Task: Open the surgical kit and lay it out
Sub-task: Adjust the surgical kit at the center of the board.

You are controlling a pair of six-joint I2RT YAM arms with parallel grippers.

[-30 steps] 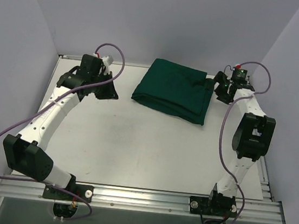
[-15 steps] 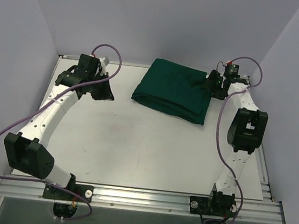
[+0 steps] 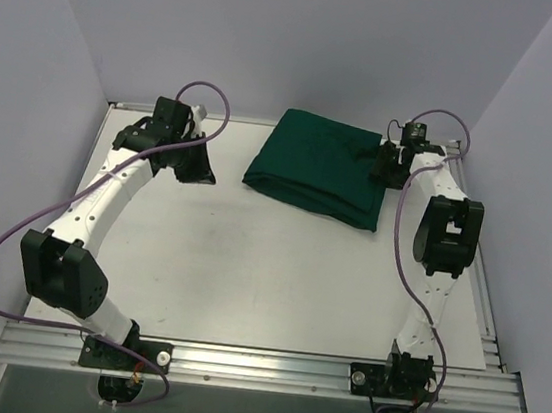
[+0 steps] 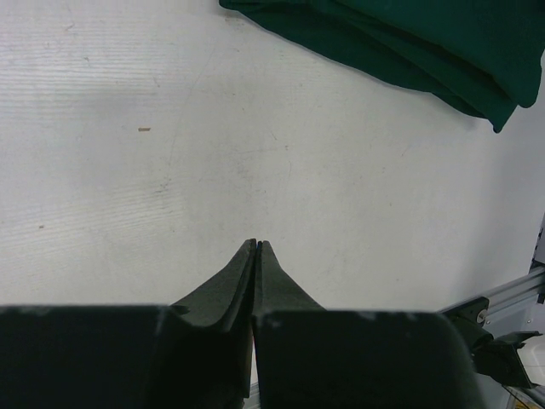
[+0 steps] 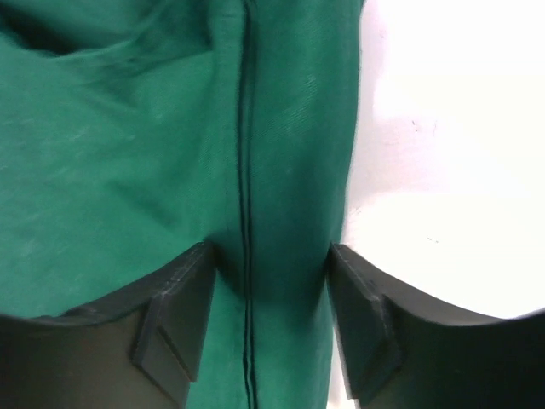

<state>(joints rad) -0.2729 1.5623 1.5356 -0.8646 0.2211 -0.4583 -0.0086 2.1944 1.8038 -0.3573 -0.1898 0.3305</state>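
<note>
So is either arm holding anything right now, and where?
Nothing held. Left gripper: fingers shut on nothing, over the table. Right gripper: fingers apart, astride the green cloth at its right edge seam, not visibly pinching it.

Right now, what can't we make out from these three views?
Inside the folded dark green cloth wrap: covered by its own cloth in every view.
Right hand grip: wrist view shows fingers either side of a cloth fold, contact unclear; top view too small.
Left wrist view: top edge crops the wrap.
</note>
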